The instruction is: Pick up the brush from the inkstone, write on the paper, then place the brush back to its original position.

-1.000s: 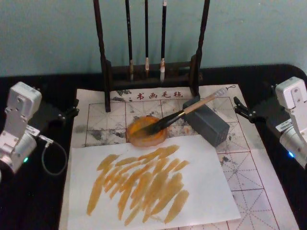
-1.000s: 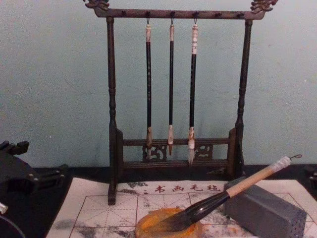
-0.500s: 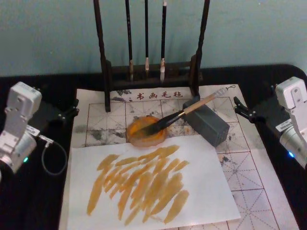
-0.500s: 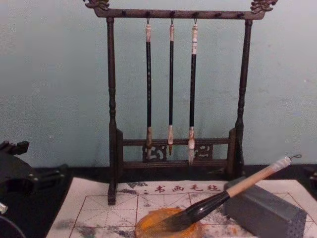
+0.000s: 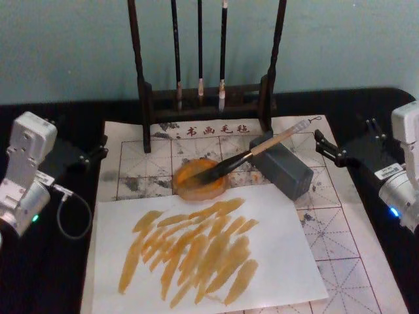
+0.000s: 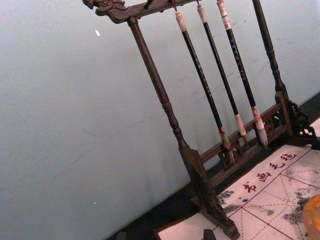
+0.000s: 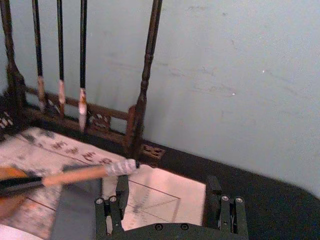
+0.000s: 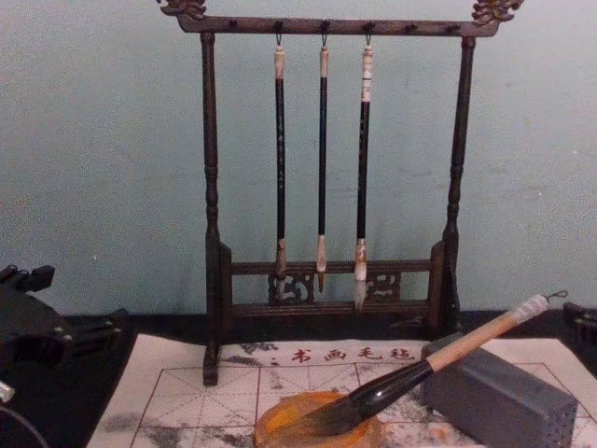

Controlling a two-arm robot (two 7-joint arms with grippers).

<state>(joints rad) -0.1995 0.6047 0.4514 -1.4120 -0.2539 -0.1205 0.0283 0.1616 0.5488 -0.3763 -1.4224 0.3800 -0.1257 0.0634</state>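
Right pincer (image 7: pixel 167 190), released in its wrist view, hovers near the brush (image 7: pixel 75 175) cap.

Bare table (image 5: pixel 340 108) right of brush (image 5: pixel 272 140); rack (image 5: pixel 203 99) behind.

The paper (image 5: pixel 340 229) is largely covered by a white sheet (image 5: pixel 288 261) at the near edge of the desk (image 5: pixel 46 281), where both are cut off; the top of the rack (image 5: pixel 242 104) is cropped.
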